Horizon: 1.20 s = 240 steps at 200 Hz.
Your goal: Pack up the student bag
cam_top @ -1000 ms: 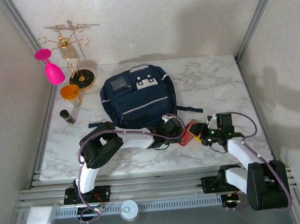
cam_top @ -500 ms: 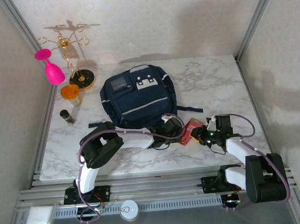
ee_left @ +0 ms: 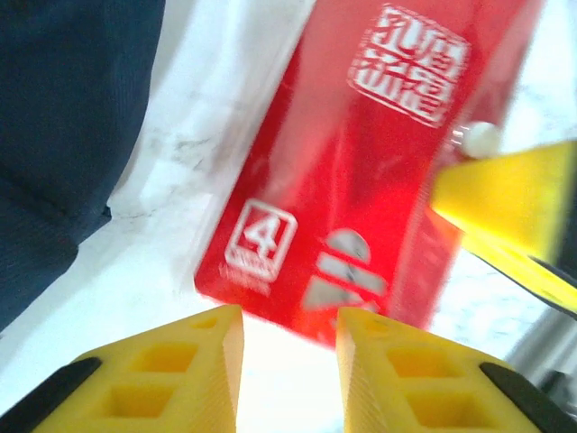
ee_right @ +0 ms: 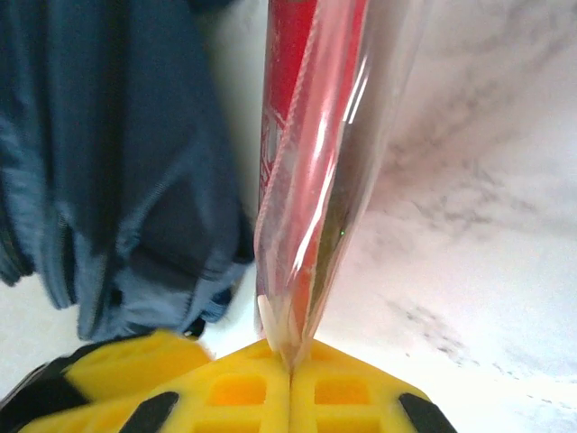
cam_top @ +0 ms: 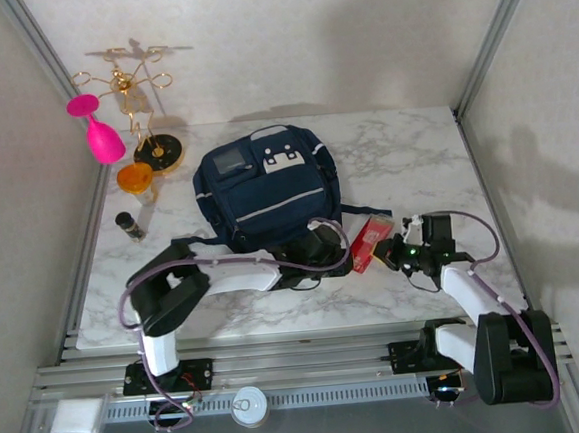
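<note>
Okay, entry 1: student bag (cam_top: 267, 190) pos.? (K)

Lies flat on the marble desk (cam_top: 415, 156), centre-left. Front pocket & grey patch face up, straps trail twd the arms. Navy fabric sits on the L side in both wrist views. (M)

L tool (cam_top: 341, 259)? (K)

At the bag's near-R corner, low over the desk. Wrist cam: yellow fingers (ee_left: 162, 370) parted by a narrow gap, nothing btwn them. Red packet (ee_left: 361, 180) lies just past the tips; can't tell if it touches them. (M)

R tool (cam_top: 387, 256)? (K)

Clamped on the packet's R long edge. Wrist cam: both yellow pads pressed together w/ the clear film seam pinched btwn. Packet is seen edge-on there, running away from the tool alongside the bag. From above it slants up-R twd the bag's R strap and sits near it; contact w/ the bag not resolvable. One R-tool finger also shows at the R edge of the L wrist view, against the packet. (M)

Packet markings? (K)

White print: a boxed "4" & some characters, too blurred to read. (M)

Other items? (K)

Far-L corner of the desk: gold wire stand (cam_top: 132, 98), pink goblet (cam_top: 103, 141) tilted beside it, orange-lidded jar (cam_top: 136, 178), and a small dark tube (cam_top: 130, 226) nearer the arms. Both tools are well apart from that group. (M)
</note>
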Tool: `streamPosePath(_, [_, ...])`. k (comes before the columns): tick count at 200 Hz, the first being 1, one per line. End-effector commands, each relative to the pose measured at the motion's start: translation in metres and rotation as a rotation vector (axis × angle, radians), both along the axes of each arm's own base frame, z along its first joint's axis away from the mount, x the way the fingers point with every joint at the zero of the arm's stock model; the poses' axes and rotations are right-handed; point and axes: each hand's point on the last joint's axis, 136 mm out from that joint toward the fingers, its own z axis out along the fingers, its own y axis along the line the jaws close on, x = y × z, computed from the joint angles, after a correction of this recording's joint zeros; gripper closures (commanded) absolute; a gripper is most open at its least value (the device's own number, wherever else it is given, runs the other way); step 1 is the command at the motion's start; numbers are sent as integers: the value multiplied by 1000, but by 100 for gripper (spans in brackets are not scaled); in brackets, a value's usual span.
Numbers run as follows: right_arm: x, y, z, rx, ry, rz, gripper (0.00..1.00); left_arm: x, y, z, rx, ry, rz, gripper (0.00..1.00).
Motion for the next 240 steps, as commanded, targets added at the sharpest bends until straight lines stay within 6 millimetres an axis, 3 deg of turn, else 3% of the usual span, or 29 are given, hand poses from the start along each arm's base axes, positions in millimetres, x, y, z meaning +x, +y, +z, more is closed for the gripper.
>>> streamPosePath(1, [5,-3,27,-31,-54,14,100,9,24,66,23,-186,-10,63])
streamPosePath(18, [8,-1,45,-21,-79,27,100,18,57,83,160,-297,-5,57])
streamPosePath(43, [12,5,69,3,-113,63,100,48,121,88,442,-396,104,54])
streamPosePath(64, [13,10,85,33,-131,96,100,62,144,82,573,-435,71,48])
streamPosePath(97, [18,18,104,76,-152,125,100,67,152,63,734,-479,-57,38])
streamPosePath(126, [20,20,103,88,-146,133,100,78,166,62,854,-543,-27,30])
streamPosePath(162, [22,23,99,102,-137,142,100,81,161,59,873,-593,-89,22])
streamPosePath(212, [25,26,95,107,-131,145,100,78,146,45,886,-548,-229,21])
streamPosePath(240, [26,28,95,109,-131,150,100,88,158,40,953,-525,-222,23])
